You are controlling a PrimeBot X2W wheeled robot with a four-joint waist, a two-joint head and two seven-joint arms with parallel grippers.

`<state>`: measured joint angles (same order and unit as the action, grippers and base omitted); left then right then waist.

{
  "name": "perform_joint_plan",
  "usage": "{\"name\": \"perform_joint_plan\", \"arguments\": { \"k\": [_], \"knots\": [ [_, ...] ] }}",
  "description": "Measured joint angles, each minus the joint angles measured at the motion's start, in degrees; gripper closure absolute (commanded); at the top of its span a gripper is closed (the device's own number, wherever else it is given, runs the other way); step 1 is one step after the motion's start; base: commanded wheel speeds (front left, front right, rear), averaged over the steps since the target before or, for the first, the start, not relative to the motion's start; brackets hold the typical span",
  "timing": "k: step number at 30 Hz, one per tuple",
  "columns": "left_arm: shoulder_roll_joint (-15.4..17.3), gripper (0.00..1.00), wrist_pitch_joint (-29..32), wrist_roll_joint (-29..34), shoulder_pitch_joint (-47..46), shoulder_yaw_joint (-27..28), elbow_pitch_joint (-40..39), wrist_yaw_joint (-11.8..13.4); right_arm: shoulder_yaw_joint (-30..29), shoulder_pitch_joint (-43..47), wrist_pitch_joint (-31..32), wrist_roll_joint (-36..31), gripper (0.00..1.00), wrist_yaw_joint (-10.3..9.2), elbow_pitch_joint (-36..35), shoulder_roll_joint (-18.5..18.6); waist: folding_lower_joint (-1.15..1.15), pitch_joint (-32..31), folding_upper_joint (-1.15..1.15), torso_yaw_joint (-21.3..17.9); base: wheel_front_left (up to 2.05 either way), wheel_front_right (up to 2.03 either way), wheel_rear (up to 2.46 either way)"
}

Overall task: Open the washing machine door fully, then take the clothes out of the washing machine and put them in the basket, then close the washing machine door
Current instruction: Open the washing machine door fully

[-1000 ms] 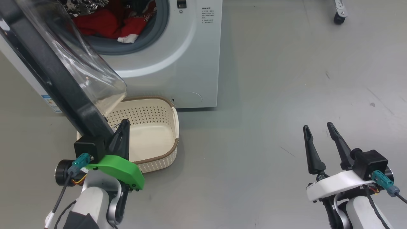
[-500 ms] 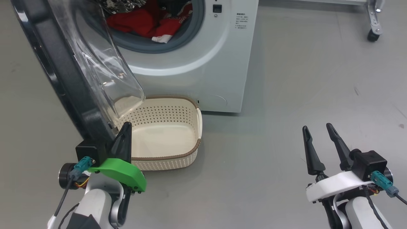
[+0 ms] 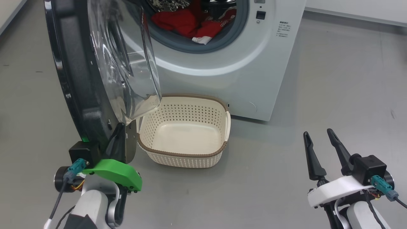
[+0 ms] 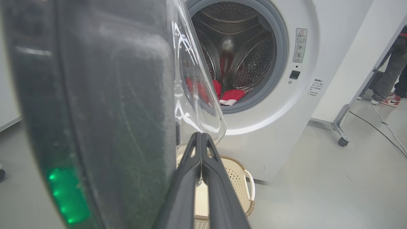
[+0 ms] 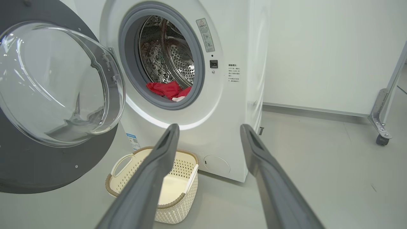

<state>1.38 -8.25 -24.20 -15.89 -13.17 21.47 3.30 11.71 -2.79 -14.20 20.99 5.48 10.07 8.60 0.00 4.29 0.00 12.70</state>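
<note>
Head view, our left gripper [image 3: 120,126] pinched closed beside the lower rim of the open washing machine door [image 3: 76,79], our right gripper [image 3: 318,132] spread wide, empty, clothes [image 3: 187,22] inside the washing machine [image 3: 229,79], basket [image 3: 184,160] on the floor [image 3: 334,79] before it.

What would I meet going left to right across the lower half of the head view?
Round black-rimmed washing machine door with clear glass bowl → cream perforated plastic basket with brown rim → open right claw, two long dark fingers.
</note>
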Motion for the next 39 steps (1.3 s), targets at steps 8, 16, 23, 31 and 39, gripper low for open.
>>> {"name": "perform_joint_plan", "arguments": {
  "k": [8,16,23,31,39],
  "knots": [
    [0.7,1.0,-0.9,-1.1,0.0,3.0,-0.1,0.7,2.2,0.0,0.0,-1.1,0.0,0.44,0.2,0.6,0.0,1.0,0.0,2.8,0.0,0.0,0.0],
    [2.6,1.0,-1.5,-2.2,0.0,6.9,-0.7,1.5,2.5,-0.3,0.0,-1.4,0.0,0.51,-0.1,1.2,0.0,3.6,0.0,3.4,0.0,0.0,0.0],
    [3.3,1.0,-2.0,-3.0,0.0,9.3,-1.5,1.8,2.5,-1.0,0.0,-1.5,0.0,0.52,-0.4,2.0,0.0,5.8,0.0,3.4,0.0,0.0,0.0],
    [5.2,1.0,-2.5,-5.1,-0.3,13.9,-2.3,2.2,2.5,-2.1,0.8,-2.4,0.0,0.53,-2.0,3.4,0.0,9.3,0.0,3.3,0.0,0.0,0.0],
    [7.4,1.0,-3.0,-6.6,-3.2,18.5,-2.6,2.5,2.3,-3.7,1.9,-3.0,0.0,0.74,-3.4,5.5,0.0,13.7,0.0,3.5,0.0,0.0,0.0]
  ]
}}
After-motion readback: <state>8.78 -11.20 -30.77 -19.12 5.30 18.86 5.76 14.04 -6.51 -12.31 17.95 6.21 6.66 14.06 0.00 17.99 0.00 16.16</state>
